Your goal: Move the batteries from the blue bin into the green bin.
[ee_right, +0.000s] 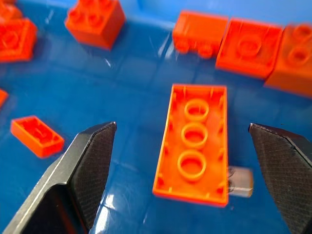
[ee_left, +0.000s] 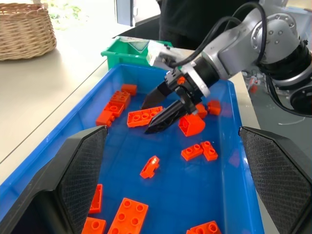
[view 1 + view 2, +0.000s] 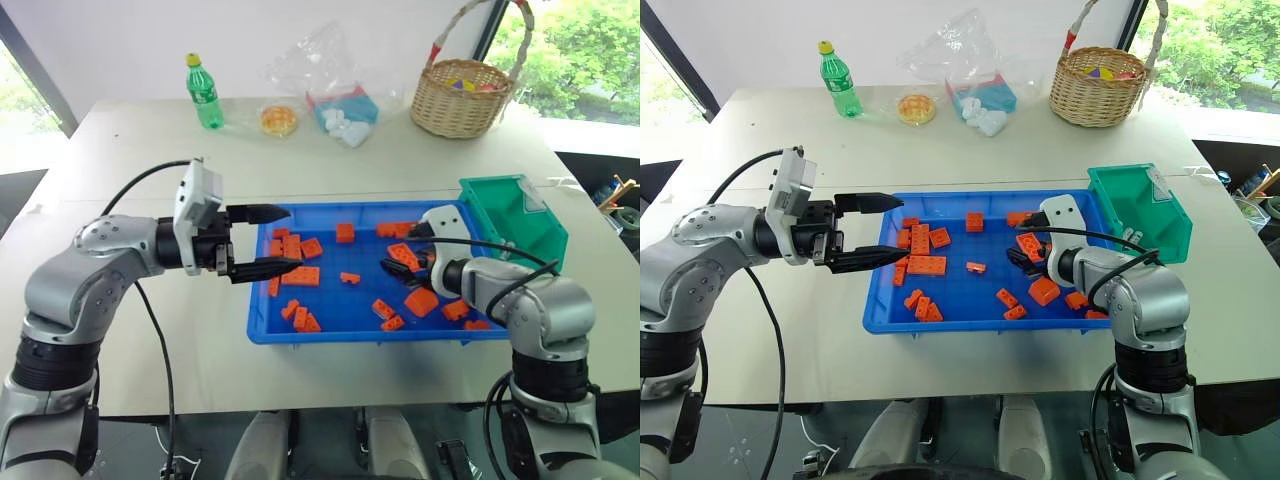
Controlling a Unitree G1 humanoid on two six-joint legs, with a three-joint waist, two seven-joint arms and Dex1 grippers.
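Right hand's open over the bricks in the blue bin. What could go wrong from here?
1. The right hand straddles an upside-down brick; only a sliver of what looks like a battery peeks out beside it. Closing now would likely grab the brick instead.
2. The blue bin is crowded; digging could push the battery further under.
3. The left hand hangs open over the bin's left rim, in the way if the right hand reaches over there.

You see silver-grey arm shells, black joint bands, loose black cables, white wrist boxes, textured black pincer fingers [image 2: 80, 165].

Wicker basket [image 3: 462, 98], green bottle [image 3: 205, 92], orange bricks [image 3: 297, 275]
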